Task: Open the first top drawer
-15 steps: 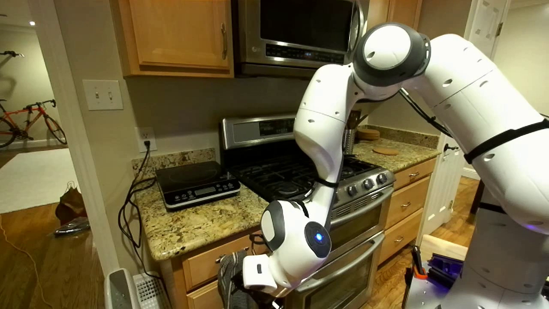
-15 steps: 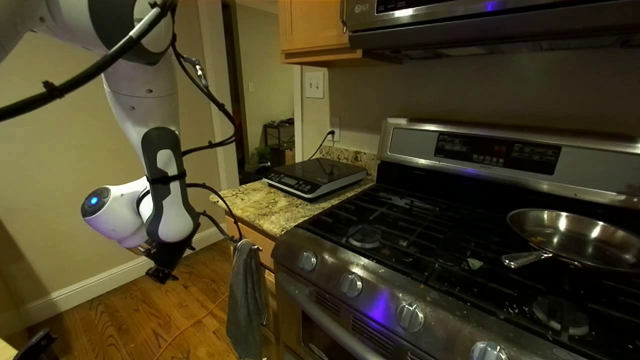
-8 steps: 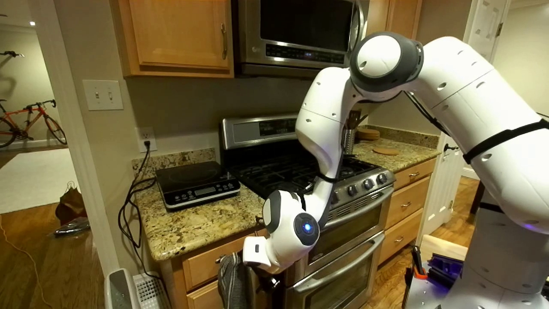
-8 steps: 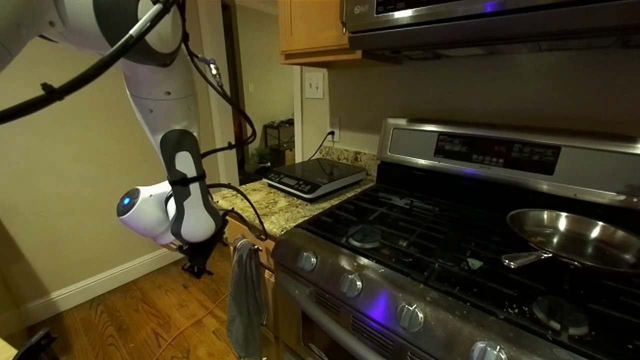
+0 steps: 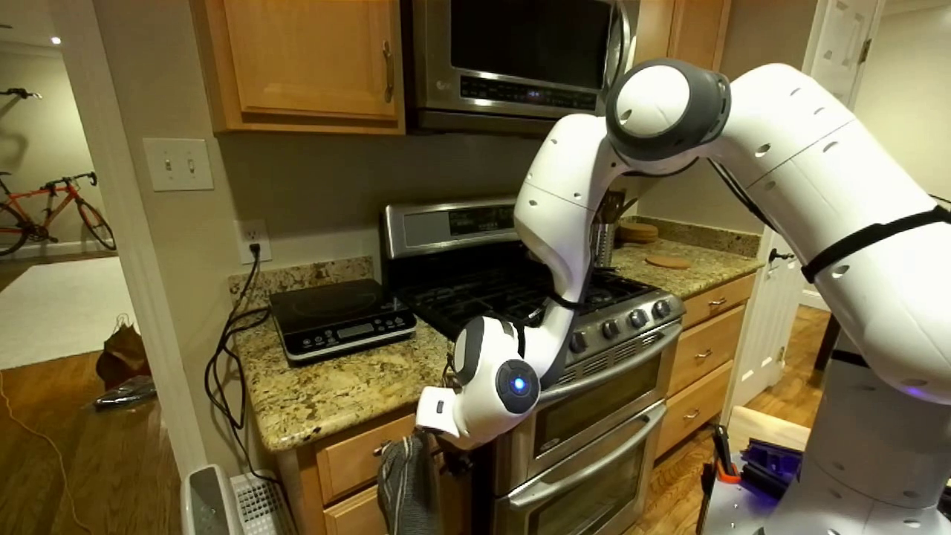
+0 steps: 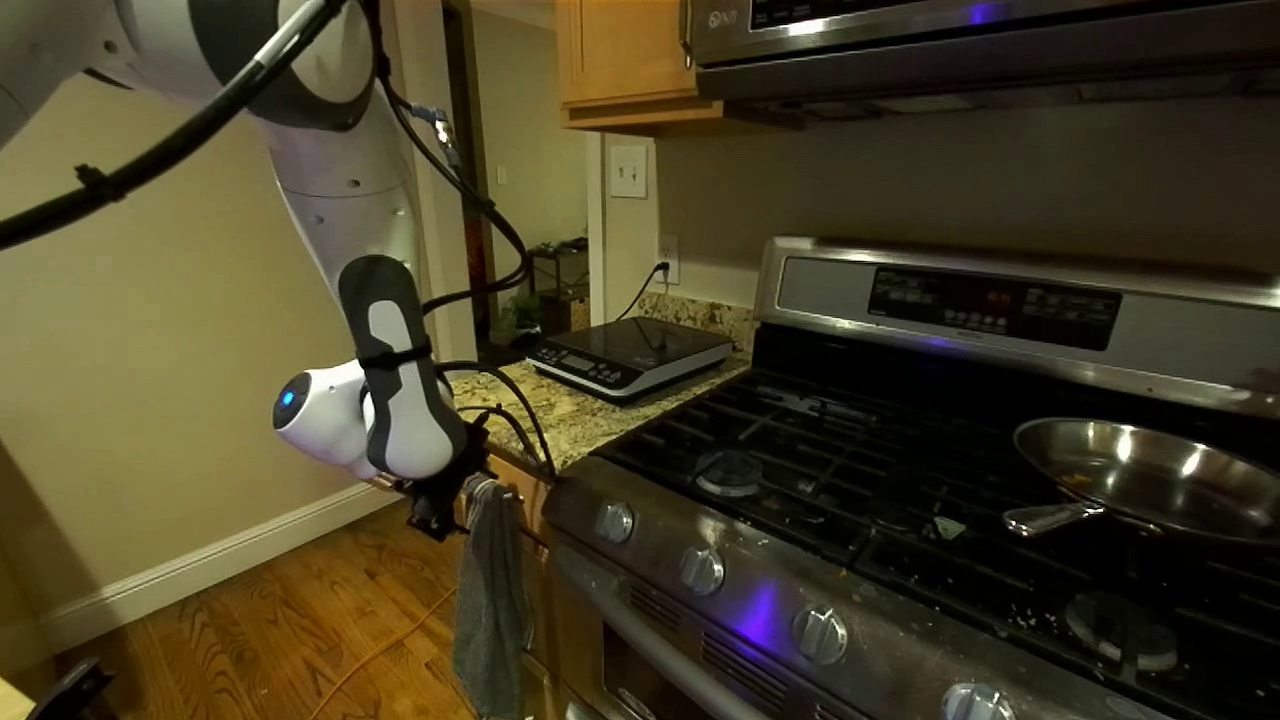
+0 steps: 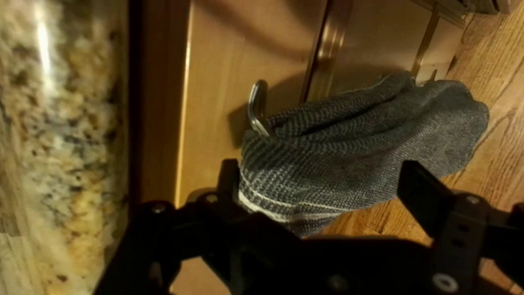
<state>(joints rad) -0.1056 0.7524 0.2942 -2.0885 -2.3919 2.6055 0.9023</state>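
Two fingers (image 7: 424, 197) nearer one drawer (image 7: 223, 78), one towel (image 7: 348, 164).

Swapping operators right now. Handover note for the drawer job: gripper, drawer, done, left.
Gripper: open, jaws wide apart, nothing clamped. Close to the towel; can't tell if touching.
Top drawer: looks shut; the towel hangs over its handle, covering part of it.
Done: gripper is near the handle; drawer not yet opened.
Left: close on the handle, probably working around or through the towel, then pull the drawer out.
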